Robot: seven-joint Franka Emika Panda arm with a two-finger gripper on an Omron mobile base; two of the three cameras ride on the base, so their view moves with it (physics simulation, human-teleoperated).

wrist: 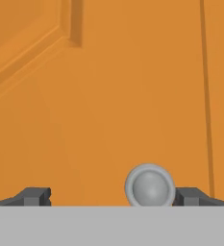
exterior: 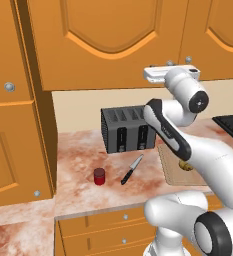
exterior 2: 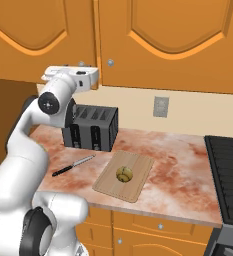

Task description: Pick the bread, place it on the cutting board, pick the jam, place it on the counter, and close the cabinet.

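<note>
Our end effector (wrist: 113,196) has its jaws spread wide and holds nothing. It faces the cabinet (wrist: 108,96) door close up, with a round silver knob (wrist: 149,185) between the fingertips, hard against the one on the hand view's right. The door seam runs just beyond that fingertip. In both base views the hand sits high, at the cabinet's lower edge, and the doors look shut or nearly so. We cannot tell whether a gap remains.

Below the end effector on the counter (exterior 2: 173,150) stands the black toaster (exterior 2: 90,127). The bread (exterior 2: 124,173) lies on the cutting board (exterior 2: 138,167), lower and to the side. The jam (exterior: 99,175) stands upright on the counter, apart from the black-handled knife (exterior: 132,169). So we judge both placements done and the closing step nearly over.

Risks:
- The knob is off-centre, so pushing forward could catch a fingertip on it and skid the hand.
- Pressing on a door already seated could jam the arm against the panel.
- Dropping straight down on retreat could clip the toaster top, and a wide swing could knock the jam over.
</note>
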